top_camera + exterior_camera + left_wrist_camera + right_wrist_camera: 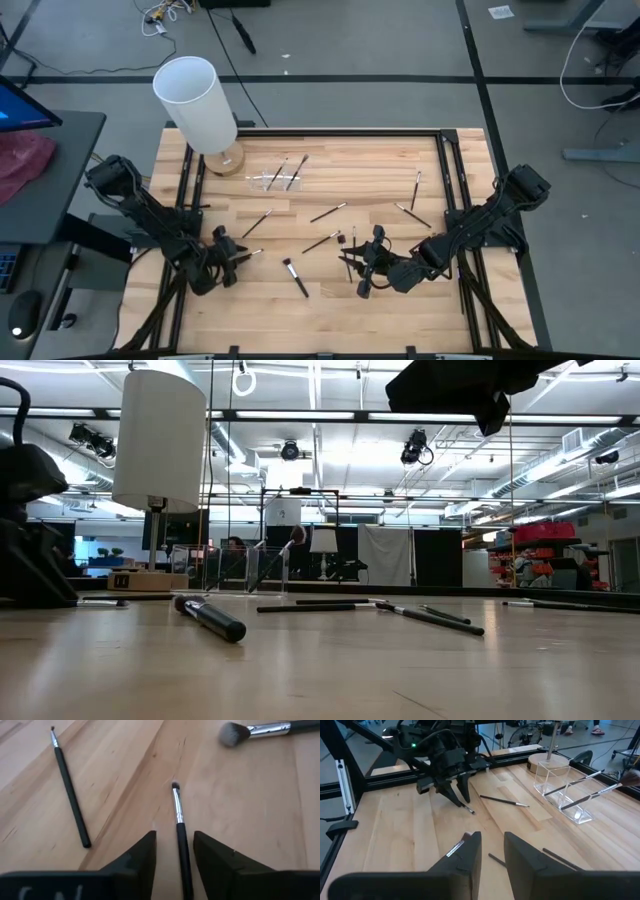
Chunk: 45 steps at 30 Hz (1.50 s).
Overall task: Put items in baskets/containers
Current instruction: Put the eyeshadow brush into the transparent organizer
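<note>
**Left gripper straddles a thin brush on the wood table**

The left gripper [175,862] is down low on the table [400,300], and its two dark, wedge-shaped fingers [137,860] stand a little apart. A thin brush [179,827] lies in the gap between them. The fingers do not squeeze it. Its long line runs straight out from the gripper, with the small dark tip pointing away. It has a black handle and a shiny silver neck.

A second thin black brush [70,795] lies off to one side of the fingers, slanted, tip away too. Farther ahead is a fluffy grey brush [252,730] with a silver neck, lying crosswise.

The right gripper [492,855] hangs over the table with its fingers partly open and nothing in them. Ahead of it sits the clear plastic holder [560,785] (see-through, boxy, with shiny edges). Two brushes [592,792] lean in it, heads up and tilted. More brushes lie flat on the pale, striped wood. A tall white cylinder [195,100] stands on a round wooden base near the holder. I see no writing that I can read.
</note>
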Tool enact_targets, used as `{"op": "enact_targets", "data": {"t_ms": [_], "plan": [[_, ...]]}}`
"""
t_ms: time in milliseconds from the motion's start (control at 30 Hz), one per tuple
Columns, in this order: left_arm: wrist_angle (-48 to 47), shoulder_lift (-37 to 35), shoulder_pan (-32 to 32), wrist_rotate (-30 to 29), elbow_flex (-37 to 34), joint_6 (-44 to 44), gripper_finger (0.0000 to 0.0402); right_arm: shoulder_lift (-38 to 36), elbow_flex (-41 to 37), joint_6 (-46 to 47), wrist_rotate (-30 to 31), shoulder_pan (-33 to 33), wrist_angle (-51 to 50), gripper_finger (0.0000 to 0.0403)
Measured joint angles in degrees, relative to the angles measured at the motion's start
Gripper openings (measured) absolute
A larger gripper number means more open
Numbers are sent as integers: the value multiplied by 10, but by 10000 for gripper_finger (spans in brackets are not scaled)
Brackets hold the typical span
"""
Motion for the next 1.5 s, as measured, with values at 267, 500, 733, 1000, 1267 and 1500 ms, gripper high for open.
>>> {"op": "enact_targets", "data": {"t_ms": [267, 500, 733, 1000, 1267, 1500], "plan": [[88, 1, 1, -9, -38, 53, 96, 0, 0, 0, 0, 0, 3, 84], [95, 13, 1, -9, -39, 57, 55, 0, 0, 0, 0, 0, 3, 84], [113, 39, 0, -27, -39, 46, 14, 0, 0, 0, 0, 0, 3, 84], [156, 43, 1, -50, -42, 38, 14, 0, 0, 0, 0, 0, 3, 84], [194, 44, 2, -115, -42, 45, 13, 0, 0, 0, 0, 0, 3, 84], [212, 43, 3, -126, -42, 57, 13, 0, 0, 0, 0, 0, 3, 84]]}}
